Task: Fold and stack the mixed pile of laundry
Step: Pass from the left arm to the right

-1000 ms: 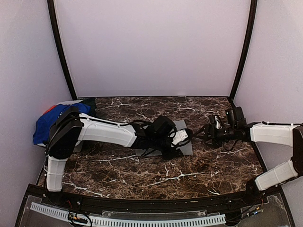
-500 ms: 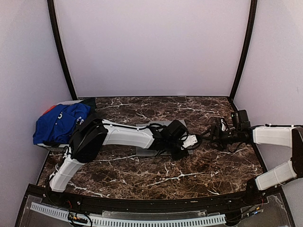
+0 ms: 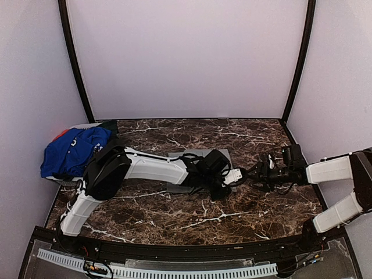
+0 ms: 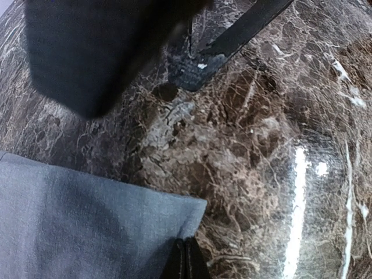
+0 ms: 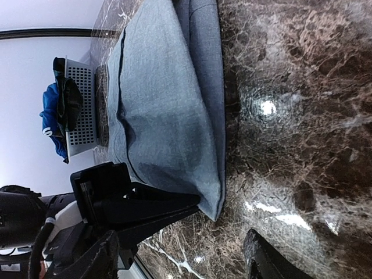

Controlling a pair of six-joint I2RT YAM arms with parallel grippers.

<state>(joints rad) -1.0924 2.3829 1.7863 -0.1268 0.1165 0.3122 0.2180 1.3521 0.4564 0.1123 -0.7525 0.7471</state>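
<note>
A folded grey shirt (image 3: 177, 156) lies flat mid-table, largely under my left arm. My left gripper (image 3: 237, 174) is at the shirt's near right corner (image 4: 195, 204), shut on the cloth edge, as the black fingertips (image 4: 186, 258) show. In the right wrist view those fingers (image 5: 168, 208) pinch the grey shirt (image 5: 168, 99) at that corner. My right gripper (image 3: 254, 173) sits just right of it, low over the marble. It (image 5: 183, 261) is open, with nothing between its fingers. The rest of the mixed laundry pile, topped by a royal-blue T-shirt (image 3: 72, 152), lies at the far left.
A red-orange garment (image 3: 60, 135) and dark cloth (image 3: 109, 125) peek from behind the blue T-shirt. A small grey perforated basket (image 5: 81, 110) stands under the pile. White walls and black posts close in the marble table (image 3: 256, 203).
My left gripper slid right to the shirt's corner and shut on it. My right gripper moved down and toward the front, its fingers closing slightly.
</note>
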